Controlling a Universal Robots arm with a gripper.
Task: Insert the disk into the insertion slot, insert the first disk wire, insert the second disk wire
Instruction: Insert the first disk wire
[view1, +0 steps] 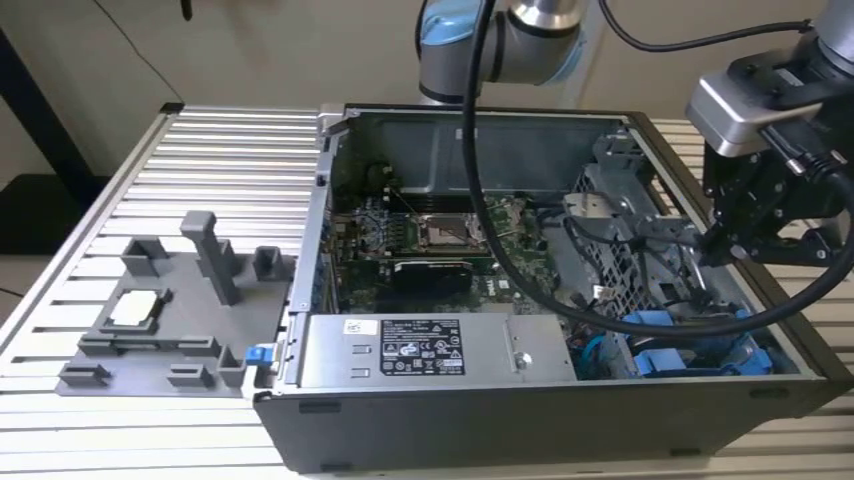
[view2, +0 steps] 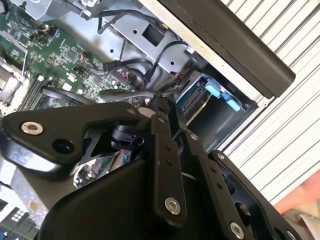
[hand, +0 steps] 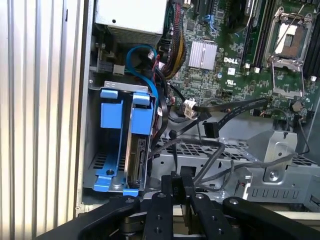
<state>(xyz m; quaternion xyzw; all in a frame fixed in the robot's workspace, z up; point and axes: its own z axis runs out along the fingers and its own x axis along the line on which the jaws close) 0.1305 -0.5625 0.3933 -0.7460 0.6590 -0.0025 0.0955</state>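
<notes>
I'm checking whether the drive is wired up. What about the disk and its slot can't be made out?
First wrist view: blue carrier frame hides where wires meet the disk.
Exterior view: black cable crosses the disk; wires too small.
Second wrist view: the gripper covers part of the insertion slot.

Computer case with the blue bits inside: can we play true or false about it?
1. The computer case is open and its green board shows. True.
2. The disk lies outside on the table. False: in the first wrist view the disk, in its blue frame, stands on edge inside the insertion slot.
3. The gripper hangs over the case's side at the exterior view's right. True.
4. The power supply box is bright red. False: the power supply box is grey metal with a pale label.
5. A grey fixture stands on the table, at the exterior view's left of the case. True.
</notes>
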